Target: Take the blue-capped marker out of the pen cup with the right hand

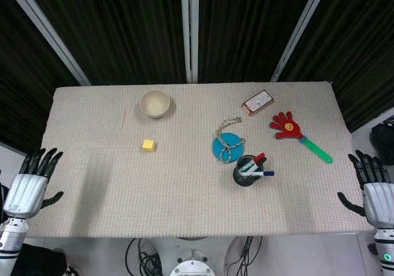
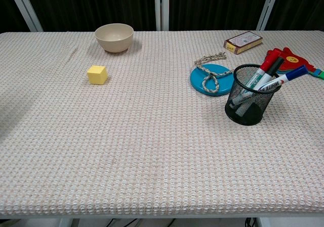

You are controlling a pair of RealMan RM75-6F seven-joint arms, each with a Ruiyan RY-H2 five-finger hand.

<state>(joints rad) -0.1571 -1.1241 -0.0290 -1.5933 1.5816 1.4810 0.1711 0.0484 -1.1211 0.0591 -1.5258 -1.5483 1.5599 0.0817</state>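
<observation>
Resting state: both hands are waiting off the near corners of the surface (image 1: pixel 111 196), and no reach is underway.
Right hand (image 1: pixel 373 186): it is hovering beside the right edge, fingers spread wide, holding nothing; it is showing in the head view only.
Left hand (image 1: pixel 31 183): it is hanging by the left edge, fingers spread apart and empty, well apart from everything on the cloth.
Cup (image 2: pixel 249 94): the black mesh cup is standing upright on the right half of the surface, just nearer than the blue disc (image 2: pixel 212 79) with a knotted cord on it.
Blue marker (image 2: pixel 283 78): it is leaning out over the cup's right rim, cap up and pointing toward the right hand's side.
Red marker (image 2: pixel 267 66): it is leaning in the same cup beside the blue one, caps close together.
Clapper (image 1: pixel 289 127): the red hand-shaped toy is lying beyond the cup, near the likely path of the arm.
Step in hand: judged as the start; the marker is untouched.
Next move: the right hand is needing to travel inward to the cup, close on the blue cap end alone, and lift along the marker's tilt so that the light cup is not tipping.
</observation>
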